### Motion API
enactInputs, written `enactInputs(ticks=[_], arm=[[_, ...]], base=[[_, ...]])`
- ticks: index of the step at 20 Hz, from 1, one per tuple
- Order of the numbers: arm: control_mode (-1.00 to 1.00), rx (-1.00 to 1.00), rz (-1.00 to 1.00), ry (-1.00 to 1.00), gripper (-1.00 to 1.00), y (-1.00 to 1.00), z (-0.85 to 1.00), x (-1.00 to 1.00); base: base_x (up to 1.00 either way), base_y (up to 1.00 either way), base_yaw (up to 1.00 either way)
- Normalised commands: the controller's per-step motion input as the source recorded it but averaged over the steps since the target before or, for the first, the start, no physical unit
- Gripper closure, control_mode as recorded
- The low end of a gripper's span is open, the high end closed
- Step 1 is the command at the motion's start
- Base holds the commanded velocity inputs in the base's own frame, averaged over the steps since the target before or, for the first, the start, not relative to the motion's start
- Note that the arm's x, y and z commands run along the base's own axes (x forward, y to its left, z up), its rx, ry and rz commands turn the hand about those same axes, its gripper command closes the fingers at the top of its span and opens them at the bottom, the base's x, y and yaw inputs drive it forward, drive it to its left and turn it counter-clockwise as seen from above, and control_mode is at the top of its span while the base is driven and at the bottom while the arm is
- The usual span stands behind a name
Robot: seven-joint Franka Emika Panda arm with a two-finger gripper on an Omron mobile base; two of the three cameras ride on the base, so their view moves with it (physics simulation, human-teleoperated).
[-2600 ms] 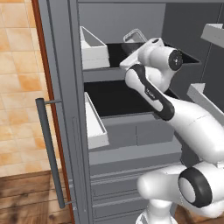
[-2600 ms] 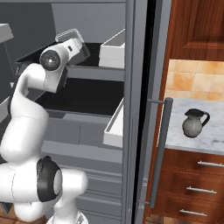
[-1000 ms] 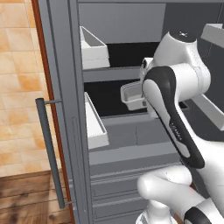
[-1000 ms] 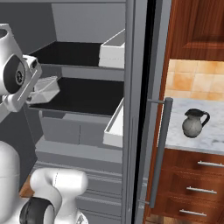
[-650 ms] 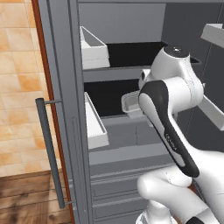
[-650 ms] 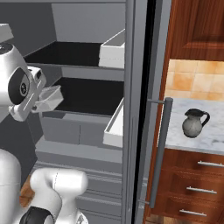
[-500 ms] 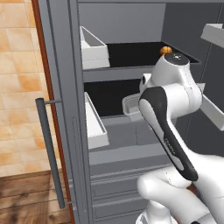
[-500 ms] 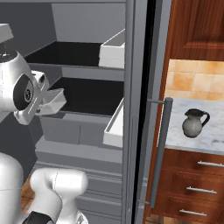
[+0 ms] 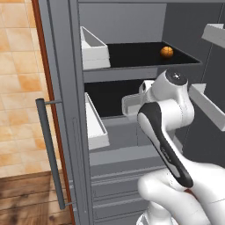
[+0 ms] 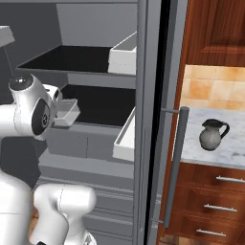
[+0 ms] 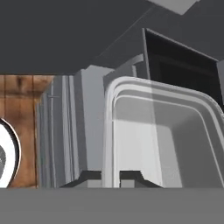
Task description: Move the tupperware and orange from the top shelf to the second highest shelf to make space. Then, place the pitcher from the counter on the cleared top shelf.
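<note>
Your gripper (image 11: 111, 176) is clamped on the tupperware (image 11: 162, 144) rim, fingers (image 11: 89, 176) either side of the wall, box held off any surface. Beyond the fingertips: front edge of the second shelf (image 9: 110, 94), box at about its level. Above that, orange (image 9: 166, 52) sits on the top shelf (image 9: 132, 55). Pitcher (image 10: 213, 134) well off to the right on the counter (image 10: 229, 143)
</note>
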Motion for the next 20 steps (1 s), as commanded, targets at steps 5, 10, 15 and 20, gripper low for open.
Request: enactInputs(ticks=[5,10,15,20], arm=[[-1.00,0.11,0.01,-0.14,1.00,0.00,-0.03,0.42],[-1.00,0.08,0.01,-0.11,1.00,0.00,-0.18,0.44],[-1.00,0.05,0.01,-0.07,1.00,0.00,-0.23,0.46],[-1.00,0.02,0.01,-0.01,1.00,0.00,-0.19,0.55]], base=[[0.00,0.00,0.00],[0.00,0.00,0.00],[0.00,0.00,0.00],[0.00,0.00,0.00]])
